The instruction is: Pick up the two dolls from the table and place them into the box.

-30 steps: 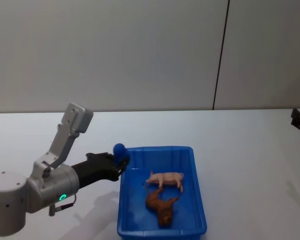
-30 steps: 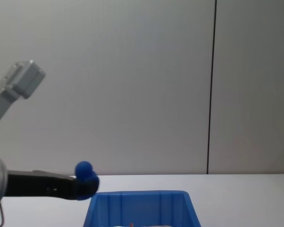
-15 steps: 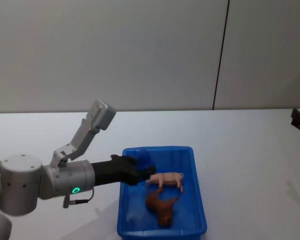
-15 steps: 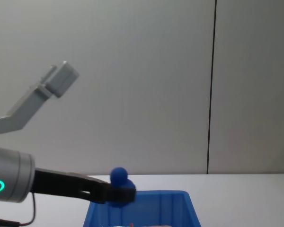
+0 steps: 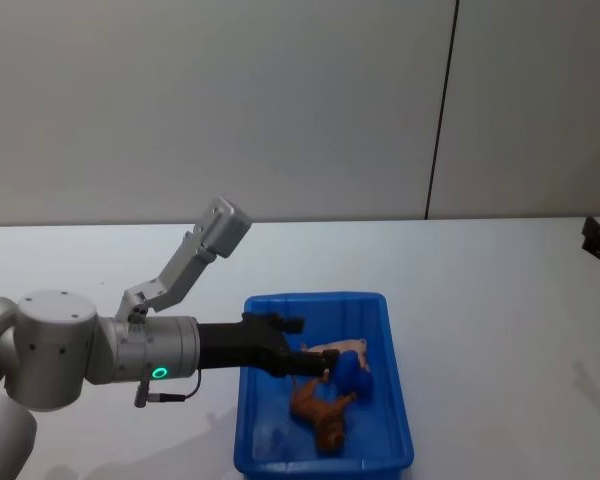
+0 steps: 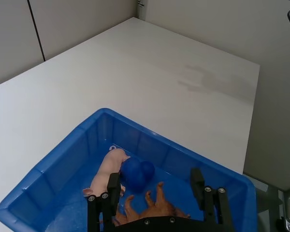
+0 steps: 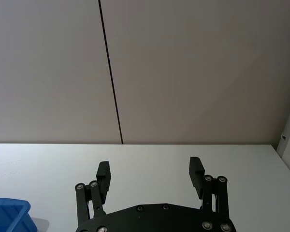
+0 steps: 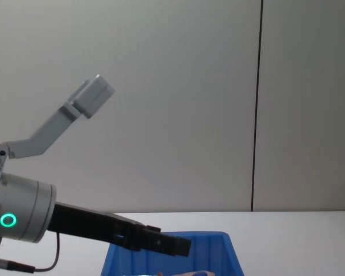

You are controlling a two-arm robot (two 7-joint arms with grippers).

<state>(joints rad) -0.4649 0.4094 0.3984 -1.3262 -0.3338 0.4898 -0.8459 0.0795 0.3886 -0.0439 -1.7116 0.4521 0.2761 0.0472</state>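
The left gripper (image 5: 315, 362) hangs over the box (image 5: 395, 400) with jaws wide, above a blue doll (image 6: 137, 173) beside the pink pig (image 6: 108, 168).

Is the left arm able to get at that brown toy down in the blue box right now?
Probably yes. The left gripper hangs open over the box, and the brown doll lies uncovered just below it, beside the pink doll and the blue toy. Nothing lies across it.
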